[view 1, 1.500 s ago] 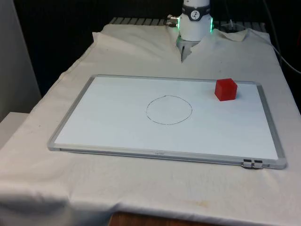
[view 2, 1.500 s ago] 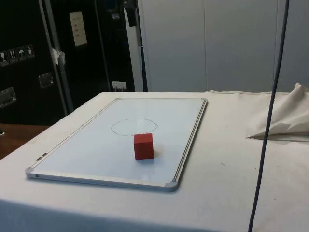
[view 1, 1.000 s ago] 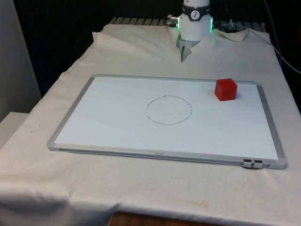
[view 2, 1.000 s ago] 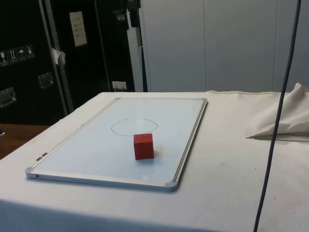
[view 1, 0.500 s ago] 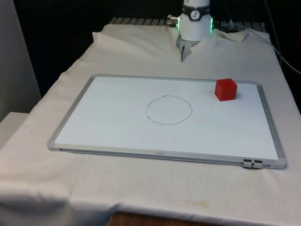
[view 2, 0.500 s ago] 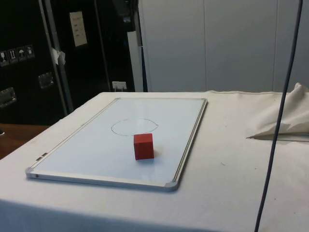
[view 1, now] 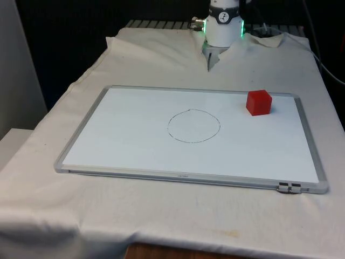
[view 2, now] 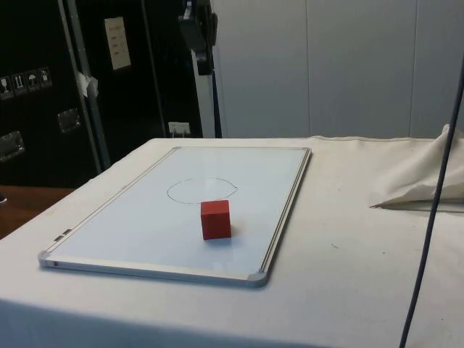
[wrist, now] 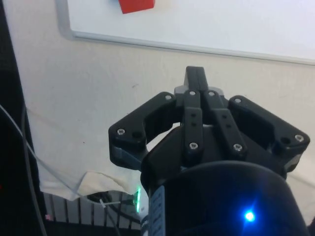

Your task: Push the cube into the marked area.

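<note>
Apparently almost nothing has changed on the table with its white cloth. The large white board with a grey metal frame lies flat where it was, and the thin circle drawn in pen on it, which is the marked area, has nothing inside. The small red cube has also not moved. It stands on the board well apart from the circle, towards the front view's right and a little farther back, near the frame.

What did change is the arm. In the side view its dark end has come lower, high above the cube's side of the circle, and the black cable has swung. The black end effector has its fingers pressed together and holds nothing.

I judge that the push has not begun. The arm is only approaching, and it must come behind the cube, on the side away from the circle.
</note>
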`<state>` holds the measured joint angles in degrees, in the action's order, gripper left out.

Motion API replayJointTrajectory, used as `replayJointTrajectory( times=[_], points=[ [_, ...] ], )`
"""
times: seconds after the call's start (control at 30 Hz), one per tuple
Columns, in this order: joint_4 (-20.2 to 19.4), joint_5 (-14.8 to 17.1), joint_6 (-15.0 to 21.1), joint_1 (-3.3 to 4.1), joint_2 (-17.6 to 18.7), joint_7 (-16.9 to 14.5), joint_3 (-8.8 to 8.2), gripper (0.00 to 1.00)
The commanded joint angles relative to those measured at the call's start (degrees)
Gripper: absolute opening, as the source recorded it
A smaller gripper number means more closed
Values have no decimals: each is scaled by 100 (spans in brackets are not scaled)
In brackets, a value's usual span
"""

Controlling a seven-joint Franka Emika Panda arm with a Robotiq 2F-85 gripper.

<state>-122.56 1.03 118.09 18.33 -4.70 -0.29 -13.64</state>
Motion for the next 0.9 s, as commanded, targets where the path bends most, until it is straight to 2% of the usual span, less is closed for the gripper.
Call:
replayJointTrajectory(
  times=[0.0, 0.03, 0.07, 0.1, 0.33, 0.37, 0.4, 0.6, 0.63, 0.7, 0.87],
  points=[
    [-120, 74, 138, 23, -52, -40, 23, 0],
    [0, 0, 0, 0, 0, 0, 0, 0],
    [-40, 23, 40, 0, 0, -11, 17, 0],
    [-212, 132, 229, 23, -57, -74, 57, 0],
    [-550, 350, 590, 23, -52, -264, 178, 0],
    [-498, 292, 504, 0, -23, -235, 178, 0],
    [-590, 378, 625, 23, -52, -292, 195, 0],
    [-877, 590, 951, 29, -29, -493, 309, 0],
    [-802, 498, 831, 6, -17, -435, 292, 0],
    [-957, 665, 1049, 34, -23, -561, 344, 0],
    [-1197, 877, 1346, 40, 6, -739, 476, 0]
  ],
)
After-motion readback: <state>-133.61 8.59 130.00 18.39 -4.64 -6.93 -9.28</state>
